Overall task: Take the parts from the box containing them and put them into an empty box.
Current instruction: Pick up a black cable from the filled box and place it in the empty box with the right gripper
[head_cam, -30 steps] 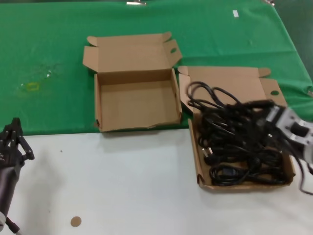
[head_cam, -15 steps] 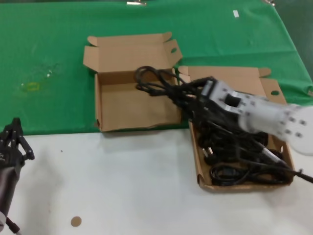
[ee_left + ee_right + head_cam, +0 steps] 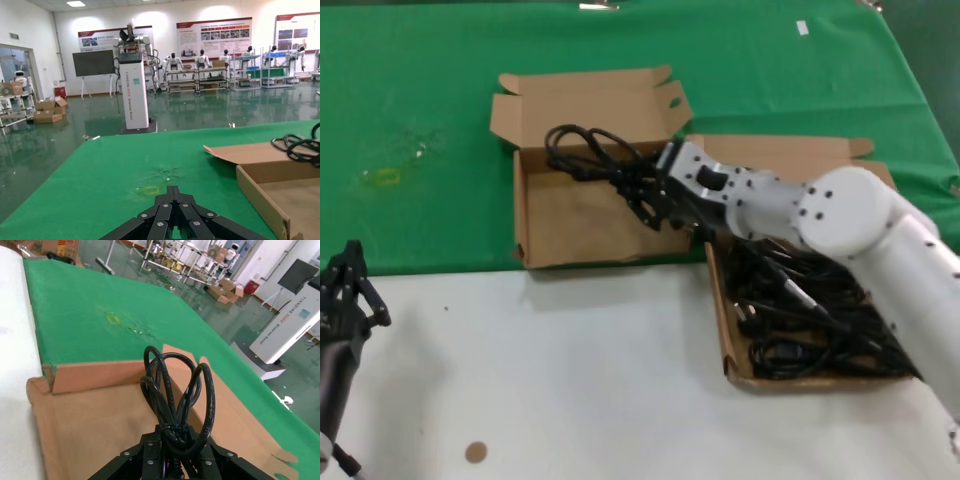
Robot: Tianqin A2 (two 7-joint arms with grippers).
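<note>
Hand (image 3: 658,197) on the right grips a cord bundle (image 3: 595,160) above the empty box (image 3: 535,215); the full box (image 3: 725,330) sits beside, green cloth (image 3: 420,120) beneath. Left hand (image 3: 345,290), fingers closed, waits over white worktop (image 3: 570,370).

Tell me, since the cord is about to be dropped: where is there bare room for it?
The empty box has a bare floor; the right gripper, shut on a cord bundle, hangs over it. The white tabletop before both boxes is bare too. The full box is crowded with cords.

Green cloth (image 3: 420,100) w/ yellow stain (image 3: 386,177), brown disc (image 3: 474,452).
</note>
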